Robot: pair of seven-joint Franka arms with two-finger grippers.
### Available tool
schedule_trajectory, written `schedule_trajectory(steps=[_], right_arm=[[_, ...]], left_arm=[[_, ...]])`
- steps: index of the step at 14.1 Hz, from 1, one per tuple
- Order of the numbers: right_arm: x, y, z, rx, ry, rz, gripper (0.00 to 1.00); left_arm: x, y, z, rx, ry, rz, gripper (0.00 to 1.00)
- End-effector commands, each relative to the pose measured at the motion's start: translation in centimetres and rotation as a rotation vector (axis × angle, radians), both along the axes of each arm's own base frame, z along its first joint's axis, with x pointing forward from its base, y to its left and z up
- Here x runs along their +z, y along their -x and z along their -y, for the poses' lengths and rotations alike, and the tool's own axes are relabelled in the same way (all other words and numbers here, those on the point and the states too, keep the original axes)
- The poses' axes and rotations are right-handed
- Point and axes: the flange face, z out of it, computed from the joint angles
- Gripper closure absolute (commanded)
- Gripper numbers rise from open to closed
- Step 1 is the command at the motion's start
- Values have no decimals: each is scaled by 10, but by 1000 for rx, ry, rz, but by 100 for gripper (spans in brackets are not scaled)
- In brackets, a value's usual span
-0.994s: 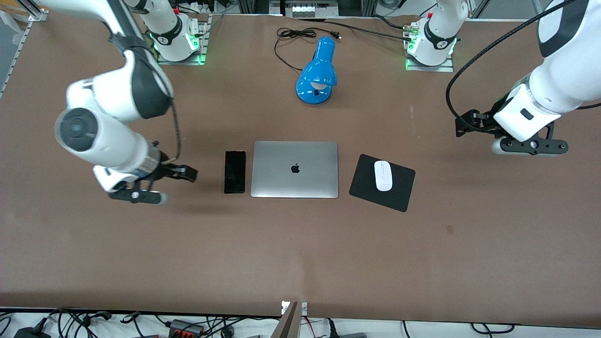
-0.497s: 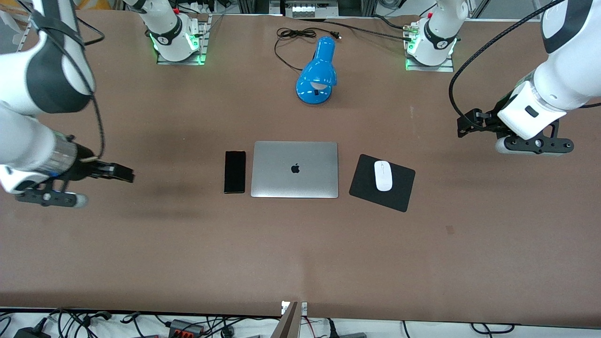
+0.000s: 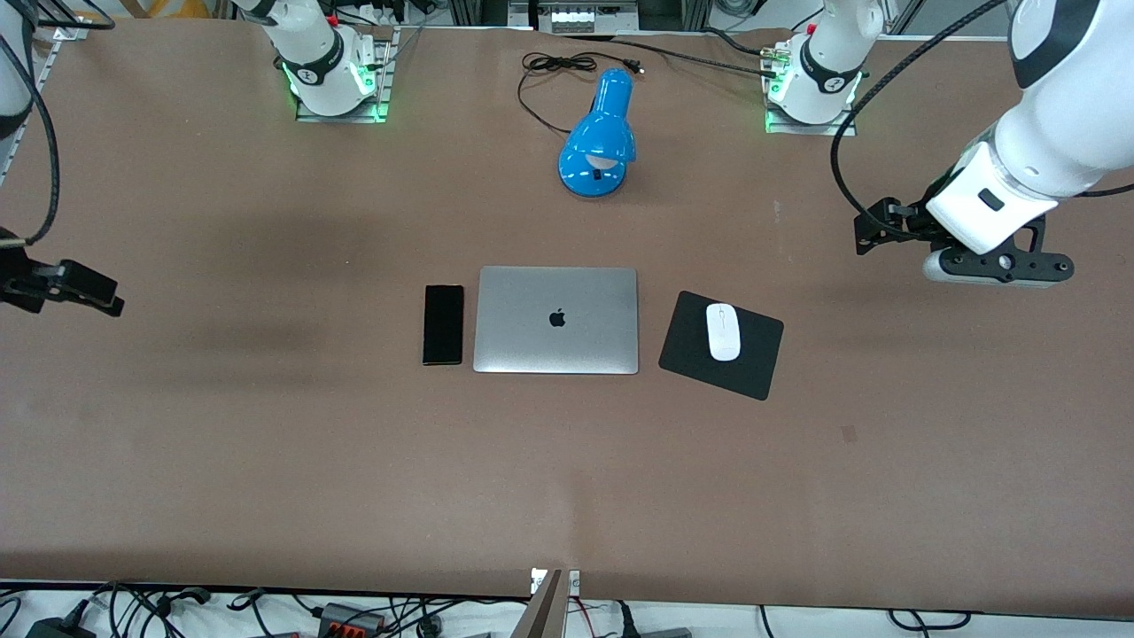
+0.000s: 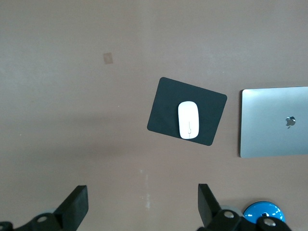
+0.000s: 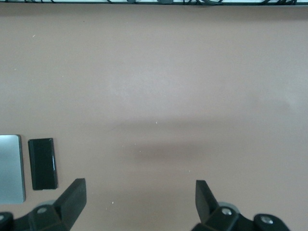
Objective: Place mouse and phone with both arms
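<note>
White oval mouse (image 3: 723, 331) lay flat on black pad (image 3: 753, 363). Slim black phone (image 3: 443, 324) lay flat, just beside closed silver laptop (image 3: 555, 320), w/ long sides parallel.

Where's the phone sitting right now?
In the front view, the slim black rectangular smartphone lies flat on the brown table, right beside the closed silver laptop, on the laptop's edge toward the right arm's end of the table.

Matt brown tabletop (image 3: 266, 443); brushed silver metal laptop (image 3: 555, 320); glossy white plastic mouse (image 3: 723, 331) on matt black pad (image 3: 753, 363); glossy black phone (image 3: 443, 324); shiny blue lamp (image 3: 599, 137).
</note>
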Motion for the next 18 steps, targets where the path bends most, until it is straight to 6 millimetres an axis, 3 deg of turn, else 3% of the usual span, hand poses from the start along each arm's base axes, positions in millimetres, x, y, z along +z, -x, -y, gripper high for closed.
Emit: schedule_trajectory(steps=[1, 8, 14, 18], right_arm=[[-3, 15, -3, 20, -3, -13, 0], [-31, 76, 2, 39, -15, 22, 0], [-20, 74, 3, 32, -18, 31, 0], [-21, 73, -1, 38, -20, 28, 0]], left_arm=[[6, 4, -8, -2, 16, -8, 0], [3, 4, -13, 9, 8, -10, 0], [3, 7, -12, -3, 3, -26, 0], [11, 5, -13, -103, 18, -3, 0]])
